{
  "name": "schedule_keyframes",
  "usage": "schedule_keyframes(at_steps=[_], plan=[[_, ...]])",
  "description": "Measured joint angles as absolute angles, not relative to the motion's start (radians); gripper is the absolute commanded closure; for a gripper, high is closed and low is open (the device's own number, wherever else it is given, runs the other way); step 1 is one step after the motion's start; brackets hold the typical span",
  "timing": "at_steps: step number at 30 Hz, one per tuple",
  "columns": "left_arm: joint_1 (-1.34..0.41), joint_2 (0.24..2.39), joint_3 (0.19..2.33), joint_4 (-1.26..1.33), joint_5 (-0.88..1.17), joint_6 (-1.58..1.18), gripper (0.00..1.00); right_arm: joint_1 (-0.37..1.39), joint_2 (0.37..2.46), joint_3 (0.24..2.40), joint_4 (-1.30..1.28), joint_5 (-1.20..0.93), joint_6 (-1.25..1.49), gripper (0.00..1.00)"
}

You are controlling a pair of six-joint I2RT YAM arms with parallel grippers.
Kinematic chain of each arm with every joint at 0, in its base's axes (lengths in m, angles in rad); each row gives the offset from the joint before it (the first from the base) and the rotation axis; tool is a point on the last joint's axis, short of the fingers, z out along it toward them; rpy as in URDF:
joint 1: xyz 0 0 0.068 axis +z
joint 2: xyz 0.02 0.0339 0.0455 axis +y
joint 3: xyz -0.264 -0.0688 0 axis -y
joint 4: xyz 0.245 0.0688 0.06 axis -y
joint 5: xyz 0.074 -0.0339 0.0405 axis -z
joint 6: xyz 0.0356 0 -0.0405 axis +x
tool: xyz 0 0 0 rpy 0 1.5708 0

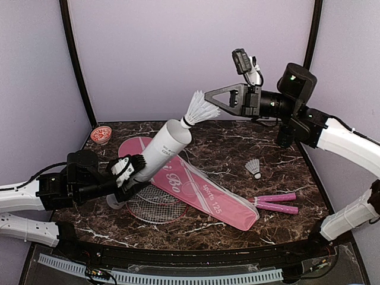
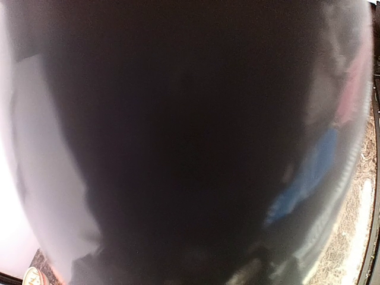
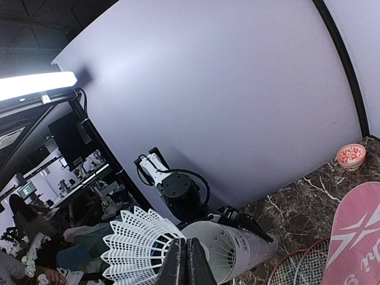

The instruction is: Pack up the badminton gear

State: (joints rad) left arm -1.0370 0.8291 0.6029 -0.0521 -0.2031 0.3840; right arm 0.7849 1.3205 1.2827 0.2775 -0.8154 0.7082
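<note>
Packing is at an early stage, as I judge it. The pink bag (image 1: pixel 199 191) lies flat on the bench (image 1: pixel 237 142). The two rackets (image 1: pixel 152 205) are not packed: their heads show at the bag's near left side and their pink handles stick out past its right end. Whether their shafts run under the bag or through it I cannot tell. A loose shuttlecock (image 1: pixel 254 168) stands on the bench just beyond the bag's right end. A small red-patterned bowl sits beyond the bag's far left end.

My left gripper (image 1: pixel 133 175) is clamped around the lower part of the tube (image 1: pixel 166 142). It holds the tube tilted above the bag's left half with the open mouth pointing up and to the right. My left wrist camera is filled by a dark blur, so it adds nothing.

My right gripper (image 1: pixel 206 94) has its fingers pressed together on the feather skirt of the held shuttlecock (image 1: pixel 200 109). The cork end is right at the tube's mouth, not yet inside. From the right wrist view a feathered lattice shows within the mouth, perhaps a shuttlecock already loaded, though I cannot be sure.

Left to do: seat this shuttlecock, load the loose one, cap the tube, then bag the rackets.
</note>
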Motion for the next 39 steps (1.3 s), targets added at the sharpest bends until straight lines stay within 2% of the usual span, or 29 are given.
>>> schedule_keyframes(at_steps=[10,11,15,18,21,24,32,39], plan=[[-1.037,0.829,0.603,-0.052,-0.203,0.384,0.58,0.846,1.419,1.286,0.278,-0.812,0.685,1.0],[-1.037,0.829,0.603,-0.051,-0.203,0.384,0.59,0.85,1.424,1.286,0.276,-0.811,0.68,0.97],[-1.037,0.829,0.601,-0.046,-0.203,0.384,0.58,0.863,1.439,1.289,0.259,-0.81,0.657,0.67],[-1.037,0.829,0.601,-0.046,-0.204,0.384,0.58,0.871,1.444,1.299,0.218,-0.805,0.617,0.58],[-1.037,0.829,0.599,-0.046,-0.203,0.384,0.58,0.873,1.444,1.328,0.139,-0.784,0.566,0.4],[-1.037,0.83,0.599,-0.046,-0.2,0.385,0.58,0.873,1.444,1.382,0.011,-0.743,0.481,0.3],[-1.037,0.891,0.599,-0.064,-0.182,0.401,0.59,0.879,1.47,1.539,-0.412,-0.584,0.258,0.26],[-1.037,0.911,0.599,-0.078,-0.172,0.412,0.59,0.899,1.525,1.579,-0.651,-0.477,0.14,0.24]])
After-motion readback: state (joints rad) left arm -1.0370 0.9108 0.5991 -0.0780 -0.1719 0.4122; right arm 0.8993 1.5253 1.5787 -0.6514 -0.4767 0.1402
